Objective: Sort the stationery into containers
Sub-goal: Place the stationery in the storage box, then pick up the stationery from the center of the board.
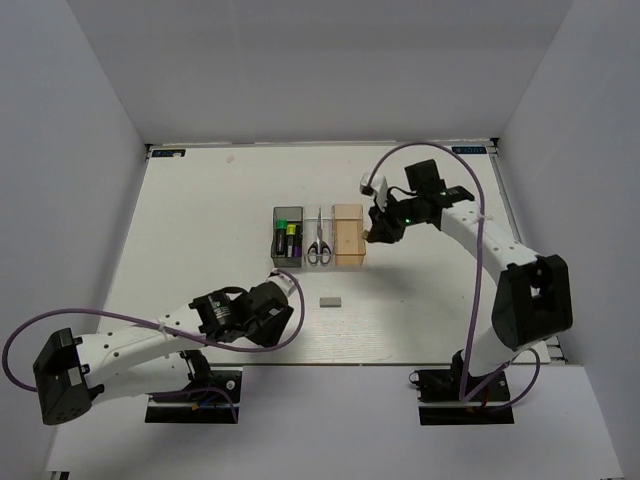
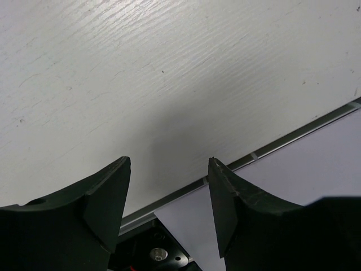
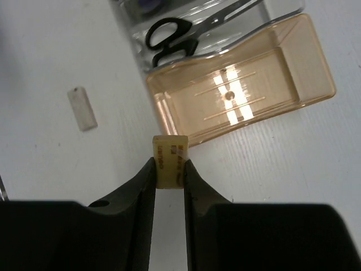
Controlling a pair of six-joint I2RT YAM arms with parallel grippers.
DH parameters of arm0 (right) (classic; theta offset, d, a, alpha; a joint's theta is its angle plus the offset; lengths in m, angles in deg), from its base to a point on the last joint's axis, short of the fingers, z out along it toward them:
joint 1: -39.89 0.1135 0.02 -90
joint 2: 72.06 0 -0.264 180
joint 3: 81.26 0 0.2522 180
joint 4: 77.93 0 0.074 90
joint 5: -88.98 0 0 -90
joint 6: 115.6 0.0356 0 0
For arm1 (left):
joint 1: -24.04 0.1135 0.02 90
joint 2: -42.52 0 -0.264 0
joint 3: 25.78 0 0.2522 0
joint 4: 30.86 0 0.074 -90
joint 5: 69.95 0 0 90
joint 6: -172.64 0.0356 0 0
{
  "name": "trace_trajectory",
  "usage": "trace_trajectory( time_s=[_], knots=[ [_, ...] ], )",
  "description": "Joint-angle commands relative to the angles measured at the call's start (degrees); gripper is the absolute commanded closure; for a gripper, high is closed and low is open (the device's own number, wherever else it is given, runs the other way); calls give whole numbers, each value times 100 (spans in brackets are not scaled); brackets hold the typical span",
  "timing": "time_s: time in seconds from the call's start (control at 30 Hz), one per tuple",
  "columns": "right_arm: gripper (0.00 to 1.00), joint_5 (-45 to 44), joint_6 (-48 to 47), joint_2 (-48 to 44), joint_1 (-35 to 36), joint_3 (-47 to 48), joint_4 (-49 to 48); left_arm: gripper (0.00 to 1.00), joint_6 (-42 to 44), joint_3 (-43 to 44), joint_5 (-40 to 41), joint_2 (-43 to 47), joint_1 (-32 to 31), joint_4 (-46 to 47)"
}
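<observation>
Snugly in right tool [image 3: 169,166], tan block [image 3: 171,148]

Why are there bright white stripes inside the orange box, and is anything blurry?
Right wrist view: those stripes are likely lamp glare inside the orange-tan bin; the held tan block looks sharp. Left wrist view: a soft grey shadow falls on the table.

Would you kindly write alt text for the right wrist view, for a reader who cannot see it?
The right gripper pinches a tan block in front of the empty orange bin. Beyond it, black-handled scissors lie in the clear bin; a grey eraser lies on the table, left.
</observation>
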Motion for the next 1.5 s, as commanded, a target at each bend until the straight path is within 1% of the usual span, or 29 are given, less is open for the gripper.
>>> trace_trajectory(
  time_s=[0.0, 0.13, 0.2, 0.23, 0.27, 0.3, 0.33, 0.4, 0.43, 0.5, 0.57, 0.6, 0.63, 0.67, 0.7, 0.77, 0.8, 0.83, 0.87, 0.9, 0.93, 0.97, 1.03, 1.1, 1.13, 1.2, 1.23, 1.3, 1.47],
  knots=[
    [100, -526, 1672, 537, 246, 663, -627, 32, -173, 191, 17, -63, -51, 227],
    [100, -1152, 1920, 846, 545, 928, -1092, 32, -234, 191, 43, -63, -51, 315],
    [100, -1293, 2016, 1118, 616, 1199, -910, 32, -191, 226, 61, -124, -51, 419],
    [97, -1284, 2043, 1233, 633, 1410, -743, 32, -139, 279, 78, -194, -51, 455],
    [91, -1232, 2087, 1469, 633, 1552, -680, 31, -103, 349, 70, -308, -42, 490],
    [80, -1197, 2087, 1541, 677, 1623, -628, 31, -33, 402, 78, -370, -51, 612],
    [55, -1196, 2078, 1594, 686, 1710, -488, 30, 54, 489, 35, -519, -42, 648],
    [37, -1135, 2061, 1656, 712, 1711, -460, 30, 186, 622, -18, -817, -60, 894],
    [34, -1074, 2035, 1647, 713, 1633, -451, 30, 283, 683, -97, -889, -69, 1025],
    [34, -1064, 2052, 1454, 704, 1440, -600, 31, 389, 789, -115, -1169, -69, 1140],
    [52, -1117, 2052, 1305, 686, 1386, -618, 40, 442, 955, -97, -1328, -78, 1299],
    [65, -1100, 2069, 1226, 678, 1386, -601, 57, 459, 991, -115, -1546, -69, 1334],
    [79, -1126, 2087, 1182, 677, 1386, -575, 65, 460, 1104, -115, -1635, -86, 1413],
    [100, -1196, 2122, 1120, 651, 1282, -548, 72, 460, 1227, -115, -1793, -95, 1431],
    [100, -1614, 2322, 867, 625, 1220, -548, 77, 451, 1298, -115, -1916, -86, 1457],
    [100, -2282, 2560, 342, 616, 766, -749, 77, 338, 1535, -19, -2268, -95, 1492],
    [100, -2721, 2727, 216, 607, 605, -846, 73, 293, 1597, 16, -2426, -95, 1562],
    [100, -2900, 2816, 93, 546, 456, -899, 63, 232, 1772, 43, -2636, -86, 1580],
    [96, -3215, 2895, -152, 502, 167, -995, 59, 83, 1843, 139, -2743, -86, 1607],
    [87, -3366, 2922, -364, 449, -97, -961, 44, 47, 1922, 122, -2857, -86, 1581],
    [79, -3358, 2913, -479, 371, -369, -935, 36, 29, 2149, 122, -3197, -104, 1580],
    [69, -3306, 2878, -706, 283, -494, -917, 32, 20, 2221, 122, -3297, -113, 1641],
    [60, -3253, 2825, -1189, 177, -1065, -978, 26, 204, 2546, -9, -3742, -130, 1660],
    [58, -3166, 2799, -1637, 54, -1502, -1057, 26, 432, 2852, -106, -3999, -130, 1668],
    [56, -3156, 2799, -1744, 19, -1601, -1058, 29, 790, 2933, -124, -4149, -139, 1590],
    [56, -3086, 2816, -1912, -140, -1812, -1110, 32, 1091, 3073, -272, -4308, -121, 1484],
    [56, -3034, 2825, -2147, -227, -1926, -1119, 35, 1493, 3109, -334, -4352, -113, 1475],
    [56, -2928, 2860, -2290, -324, -2050, -1137, 36, 1750, 3109, -657, -4440, -34, 1449],
    [56, -2629, 2939, -2369, -605, -2103, -1102, 36, 2384, 3267, -730, -4677, 168, 1238]
  ],
)
